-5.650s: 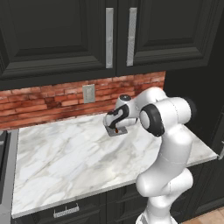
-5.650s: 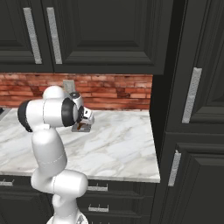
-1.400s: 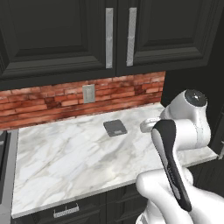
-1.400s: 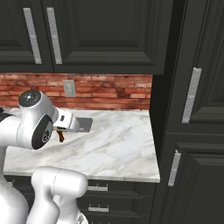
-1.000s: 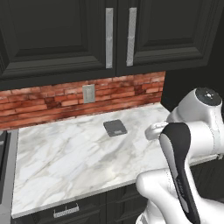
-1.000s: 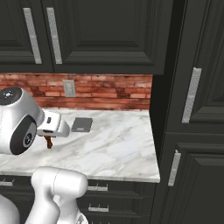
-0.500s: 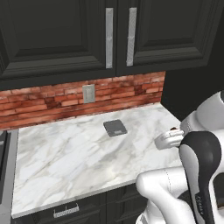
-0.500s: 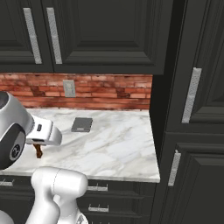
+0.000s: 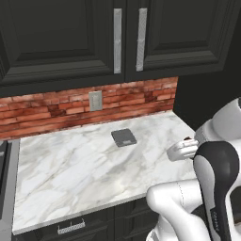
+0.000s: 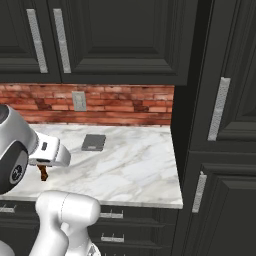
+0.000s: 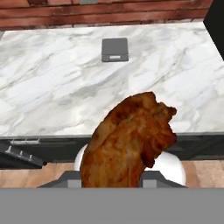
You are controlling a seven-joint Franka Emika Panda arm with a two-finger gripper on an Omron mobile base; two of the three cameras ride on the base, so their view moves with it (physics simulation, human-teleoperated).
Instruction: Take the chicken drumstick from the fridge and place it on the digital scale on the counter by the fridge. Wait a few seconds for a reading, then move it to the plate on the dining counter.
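My gripper (image 10: pixel 43 168) is shut on the chicken drumstick (image 10: pixel 43 174), a reddish-brown piece that hangs under the white hand, low and close to my own body. In the hand view the drumstick (image 11: pixel 129 140) looms large and the fingers show on either side of it. A bit of it shows at the hand in the left base view (image 9: pixel 187 139). The digital scale (image 9: pixel 124 137) (image 10: pixel 94 142) (image 11: pixel 115 49) lies bare, a dark square slab near the back of the white marble counter (image 9: pixel 70 164) (image 10: pixel 135 170). The gripper hangs well in front of the scale. The plate and the dining counter are out of view.
A red brick backsplash (image 9: pixel 56 110) with a wall socket (image 9: pixel 95 100) backs the counter, under black upper cabinets (image 9: pixel 127 37). Tall black door fronts with long handles (image 10: pixel 219 107) stand right of the counter; whether these are the fridge I cannot tell. Black drawers (image 10: pixel 120 220) sit below.
The hand with the drumstick has swung back from near the scale toward my body, past the counter's front. The scale and the views have not shifted.
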